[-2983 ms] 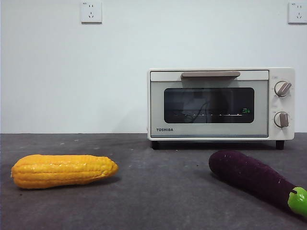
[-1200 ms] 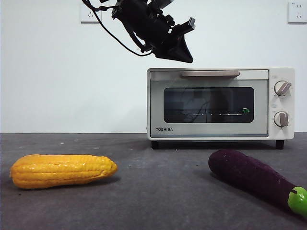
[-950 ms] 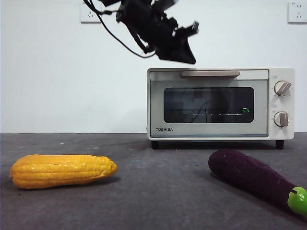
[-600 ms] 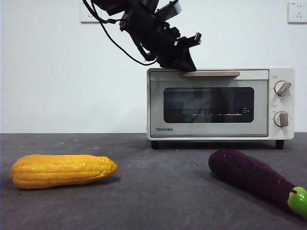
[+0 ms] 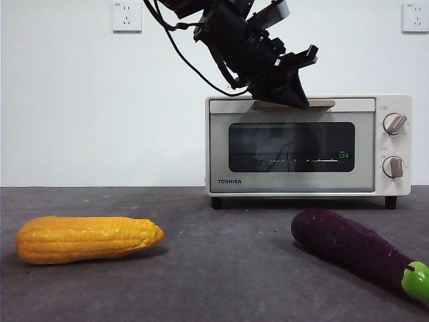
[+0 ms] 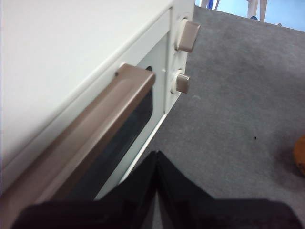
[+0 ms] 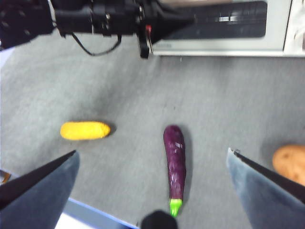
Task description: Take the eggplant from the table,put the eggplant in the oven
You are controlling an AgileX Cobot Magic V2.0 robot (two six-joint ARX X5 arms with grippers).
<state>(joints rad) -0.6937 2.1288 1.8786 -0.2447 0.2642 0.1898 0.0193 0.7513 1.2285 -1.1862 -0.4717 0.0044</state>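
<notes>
The dark purple eggplant (image 5: 348,247) lies on the grey table (image 5: 221,275) at the front right, green stem cap toward the near edge; the right wrist view shows the eggplant (image 7: 175,160) from above. The cream oven (image 5: 221,151) stands behind it with its door closed. My left gripper (image 5: 297,100) is shut, its tip right at the beige door handle (image 5: 325,103); in the left wrist view the joined jaws (image 6: 156,156) sit just beside the handle (image 6: 86,138). My right gripper (image 7: 151,151) hangs open high above the eggplant, holding nothing.
A yellow-orange corn cob (image 5: 87,238) lies at the front left of the table. A brown rounded object (image 7: 290,163) sits to the eggplant's right in the right wrist view. Two knobs (image 5: 394,124) are on the oven's right side.
The left arm came in from above, moved right and down, and its shut tip now reaches the oven's door handle. Eggplant, corn and oven have not moved.
</notes>
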